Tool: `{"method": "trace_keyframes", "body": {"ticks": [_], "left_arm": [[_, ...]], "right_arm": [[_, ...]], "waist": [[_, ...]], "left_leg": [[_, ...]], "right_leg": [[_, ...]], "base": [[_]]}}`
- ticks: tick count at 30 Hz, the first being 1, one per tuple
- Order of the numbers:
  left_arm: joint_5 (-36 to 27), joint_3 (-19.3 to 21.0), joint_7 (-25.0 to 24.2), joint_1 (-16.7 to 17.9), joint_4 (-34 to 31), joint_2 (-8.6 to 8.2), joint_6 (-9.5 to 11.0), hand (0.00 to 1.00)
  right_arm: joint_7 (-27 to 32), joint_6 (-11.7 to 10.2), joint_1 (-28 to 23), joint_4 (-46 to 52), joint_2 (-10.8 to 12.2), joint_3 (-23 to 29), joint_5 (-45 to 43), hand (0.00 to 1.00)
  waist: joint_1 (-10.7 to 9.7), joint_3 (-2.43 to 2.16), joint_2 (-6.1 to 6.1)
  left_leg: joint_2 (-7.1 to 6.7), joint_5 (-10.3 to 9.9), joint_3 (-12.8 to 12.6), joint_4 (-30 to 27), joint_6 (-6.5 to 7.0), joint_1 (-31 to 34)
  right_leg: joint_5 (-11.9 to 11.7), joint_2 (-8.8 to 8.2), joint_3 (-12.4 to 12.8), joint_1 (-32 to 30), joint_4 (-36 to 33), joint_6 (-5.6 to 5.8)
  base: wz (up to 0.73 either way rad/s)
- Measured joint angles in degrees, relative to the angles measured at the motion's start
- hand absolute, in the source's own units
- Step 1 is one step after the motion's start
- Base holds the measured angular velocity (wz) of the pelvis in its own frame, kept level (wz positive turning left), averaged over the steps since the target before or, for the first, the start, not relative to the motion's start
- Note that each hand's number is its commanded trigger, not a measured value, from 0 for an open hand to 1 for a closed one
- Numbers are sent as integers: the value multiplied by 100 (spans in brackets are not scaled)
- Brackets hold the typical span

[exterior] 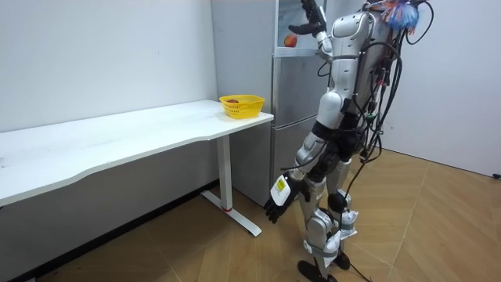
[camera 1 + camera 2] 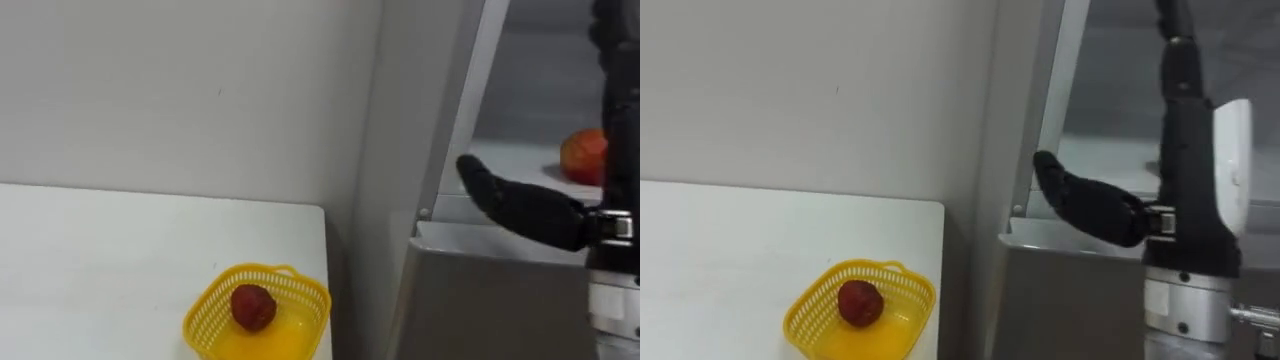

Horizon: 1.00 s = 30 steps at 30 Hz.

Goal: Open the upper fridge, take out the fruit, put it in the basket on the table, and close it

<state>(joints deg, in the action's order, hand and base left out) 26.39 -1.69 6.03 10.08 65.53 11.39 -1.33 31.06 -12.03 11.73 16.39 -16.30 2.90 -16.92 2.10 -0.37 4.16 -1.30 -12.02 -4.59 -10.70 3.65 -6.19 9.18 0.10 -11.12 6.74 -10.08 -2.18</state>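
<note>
I see the right robot hand (image 2: 522, 208) at right of frame, fingers straight and empty, in front of the round orange-red fruit (image 2: 584, 156) on the white fridge shelf (image 2: 515, 162).

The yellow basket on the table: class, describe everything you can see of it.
The yellow basket looks like plastic mesh, with an open-weave wall, a thicker rim and a small loop handle at the back edge. It sits upright on the white table, close to the table's corner nearest the fridge. One dark red fruit lies inside on its bottom. Nothing else touches it.
</note>
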Motion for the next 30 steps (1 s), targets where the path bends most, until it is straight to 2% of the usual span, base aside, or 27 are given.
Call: {"method": "trace_keyframes", "body": {"ticks": [4,9,12,13,15,19,24,26,30], "left_arm": [[13,46,-2,50,4,6,4,0],[33,160,-73,70,-34,7,8,0],[28,158,-102,95,-34,30,5,0],[14,158,-135,106,-34,49,2,0],[13,160,-147,109,-45,67,2,0],[25,167,-166,110,-85,70,2,0],[68,217,-191,189,-137,74,2,0],[67,281,-262,184,-140,106,-1,0],[72,290,-322,177,-143,123,-41,0]], "right_arm": [[305,-67,-1,-213,-267,306,611,0],[404,-61,1,-585,-523,595,765,0],[478,-45,52,-857,-630,642,968,0],[514,-39,90,-999,-643,644,1060,0],[516,-32,150,-1212,-659,664,1219,0],[501,117,434,-1647,-839,681,1724,0],[499,164,1115,-2269,-1215,681,2215,0],[441,218,1489,-2644,-1416,671,2567,0],[270,256,1735,-2872,-1624,608,2763,0]], "waist": [[-22,20,18],[-27,35,55],[-13,78,109],[-24,79,134],[-15,51,180],[14,21,238],[-9,29,246],[-2,52,287],[2,53,336]], "left_leg": [[-2,-1,0,6,0,-39],[-3,0,-1,-23,-2,-12],[-8,2,0,-27,-4,6],[-7,2,1,-26,-4,14],[-7,2,2,-23,-4,60],[-10,2,7,-23,-2,93],[-3,2,32,0,-3,89],[-2,4,75,5,-6,105],[-3,4,122,-12,-8,149]], "right_leg": [[1,-4,14,33,3,1],[7,-8,-26,27,23,3],[16,-7,-13,13,44,3],[16,-5,-9,-7,49,2],[17,-3,-2,-36,45,3],[15,-2,-18,-88,23,2],[15,-5,-68,-87,19,2],[15,-4,-110,-87,23,2],[15,-5,-165,-99,34,2]], "base": [[0],[0],[0],[0],[0],[0],[1],[8],[8]]}}
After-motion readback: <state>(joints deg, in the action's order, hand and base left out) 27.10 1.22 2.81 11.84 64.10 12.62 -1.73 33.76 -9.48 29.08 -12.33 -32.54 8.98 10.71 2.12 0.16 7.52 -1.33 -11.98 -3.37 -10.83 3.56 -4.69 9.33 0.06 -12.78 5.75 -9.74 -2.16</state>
